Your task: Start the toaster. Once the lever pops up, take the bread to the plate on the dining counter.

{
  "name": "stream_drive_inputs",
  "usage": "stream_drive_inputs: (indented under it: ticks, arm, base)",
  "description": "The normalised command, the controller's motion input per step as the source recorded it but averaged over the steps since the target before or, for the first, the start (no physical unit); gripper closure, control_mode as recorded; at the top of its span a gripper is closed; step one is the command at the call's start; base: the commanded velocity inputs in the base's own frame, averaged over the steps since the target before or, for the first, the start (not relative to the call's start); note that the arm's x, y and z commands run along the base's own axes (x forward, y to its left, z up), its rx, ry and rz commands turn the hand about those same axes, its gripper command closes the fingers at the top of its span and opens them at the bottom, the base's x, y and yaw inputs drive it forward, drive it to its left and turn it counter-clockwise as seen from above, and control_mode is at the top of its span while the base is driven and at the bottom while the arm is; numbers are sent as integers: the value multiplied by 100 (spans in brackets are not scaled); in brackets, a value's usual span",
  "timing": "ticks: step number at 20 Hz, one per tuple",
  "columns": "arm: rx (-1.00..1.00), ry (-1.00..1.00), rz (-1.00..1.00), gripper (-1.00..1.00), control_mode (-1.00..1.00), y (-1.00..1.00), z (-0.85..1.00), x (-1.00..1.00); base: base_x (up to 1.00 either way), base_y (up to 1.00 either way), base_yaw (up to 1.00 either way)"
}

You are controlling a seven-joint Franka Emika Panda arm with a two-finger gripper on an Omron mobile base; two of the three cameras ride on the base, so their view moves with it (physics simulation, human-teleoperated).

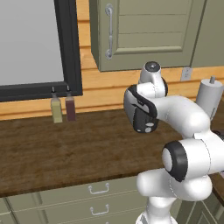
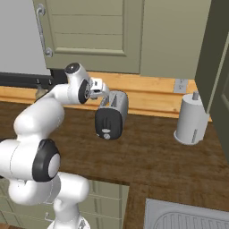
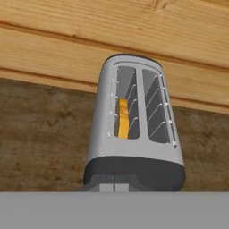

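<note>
Toaster (image 2: 112,117) sits on the dark wood surface (image 2: 170,156) near the far wall, black end panel with its round knob facing the near side; in the hand view the toaster (image 3: 134,134) fills the middle, two slots on top, wire guides visible inside; bread (image 3: 123,117) stands on edge in the left slot, tan-orange, sunk below the slot rim.

Pincer (image 3: 114,188) is shut, both tips pressed together, nothing between them; tips sit at the toaster's near black end, at the lower edge of the hand view; cannot tell whether they touch the lever or the panel. In the right base view the pincer (image 2: 103,95) is at the toaster's near top left corner, wrist reaching in from the left; in the left base view the arm's own links block part of the toaster.

Other items: pale grey upright cylinder (image 2: 191,120) with a top knob on the surface to the right of the toaster, well apart from it; wall outlet (image 2: 180,85) on the wood panelling behind; two small bottles (image 1: 63,108), one yellowish and one dark red, side by side at the far left under the black window frame (image 1: 70,48); green-grey wall cabinets (image 1: 144,30) above; drawers (image 1: 98,199) below the surface edge; corner of a sink (image 2: 188,217) at the near right.
</note>
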Motion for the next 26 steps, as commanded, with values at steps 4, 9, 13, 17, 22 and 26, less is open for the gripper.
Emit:
stream_drive_inputs:
  ticks: [4, 9, 13, 17, 22, 26]
  arm:
    - [0, 0, 0, 100, -100, 0, 0, 21]
    - [0, 0, 0, 100, -100, -1, 0, 12]
    - [0, 0, 0, 100, -100, -5, -2, 8]
    - [0, -3, 0, 100, -100, -15, -5, 1]
    - [0, -4, -1, 100, -100, -16, -1, 0]
    - [0, -4, 0, 100, -100, -4, 0, 4]
  base:
    - [0, 0, 0]
    - [0, 0, 0]
    - [0, 0, 0]
    - [0, 0, 0]
    - [0, 0, 0]
    - [0, 0, 0]
